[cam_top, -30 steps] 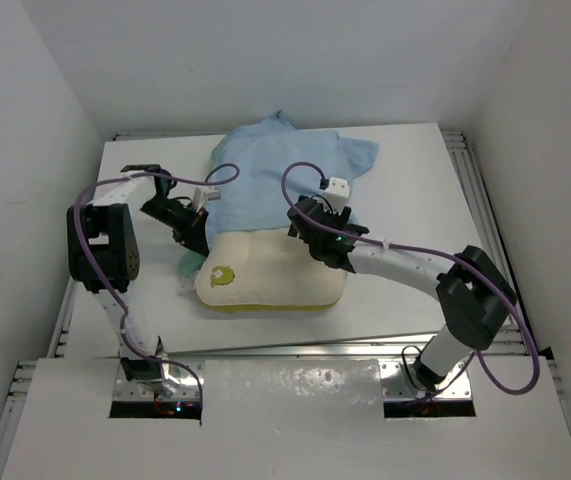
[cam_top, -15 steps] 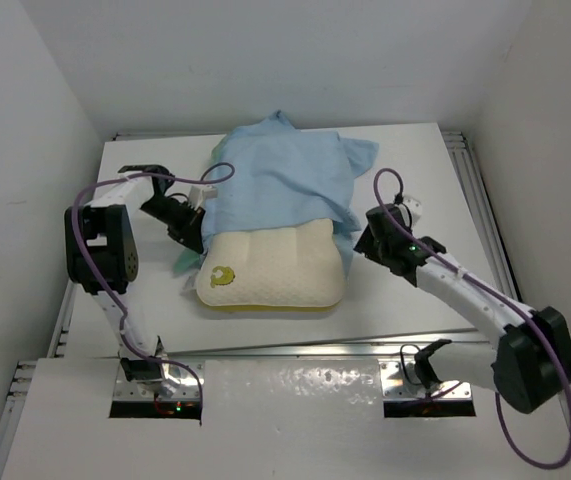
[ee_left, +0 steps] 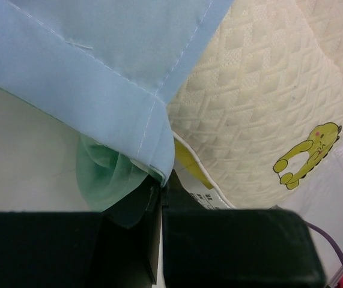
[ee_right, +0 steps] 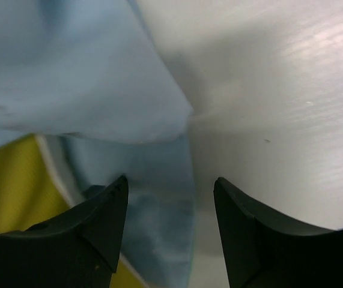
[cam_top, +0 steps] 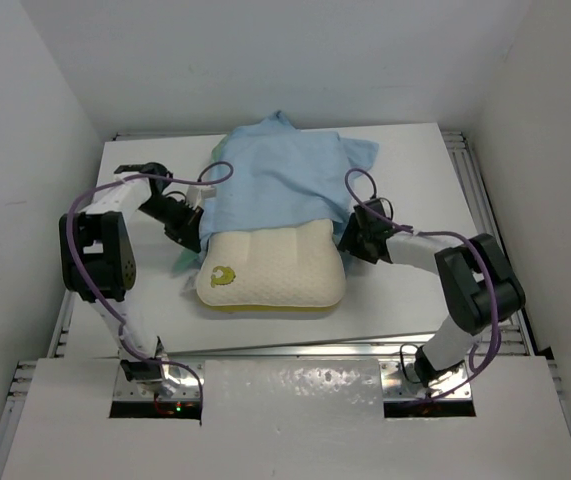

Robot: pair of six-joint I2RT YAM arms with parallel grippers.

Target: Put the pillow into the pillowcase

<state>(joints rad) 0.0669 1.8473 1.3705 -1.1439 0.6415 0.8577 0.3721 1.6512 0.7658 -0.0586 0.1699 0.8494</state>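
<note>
The cream pillow (cam_top: 275, 265) lies mid-table, its far half inside the light blue pillowcase (cam_top: 285, 180); its yellow-green mark (cam_top: 223, 275) faces up near the left corner. My left gripper (cam_top: 193, 228) is shut on the pillowcase's left opening hem; in the left wrist view the blue hem and sea-green inner face (ee_left: 108, 174) run into the closed jaws, beside the pillow (ee_left: 255, 102). My right gripper (cam_top: 350, 238) is open at the pillowcase's right opening corner; in the right wrist view the blue cloth edge (ee_right: 159, 198) lies between the spread fingers (ee_right: 108, 207), with the pillow's yellow edge (ee_right: 15, 180) at left.
The white table (cam_top: 415, 180) has metal rails along its left and right edges (cam_top: 465, 170). White walls enclose the table on three sides. A metal plate (cam_top: 295, 385) spans the near edge between the arm bases.
My right arm swung off the pillow's top, out to the right, then came back in low at the pillowcase's right opening corner. The pillow's near half now lies uncovered. The left gripper kept its hold.
</note>
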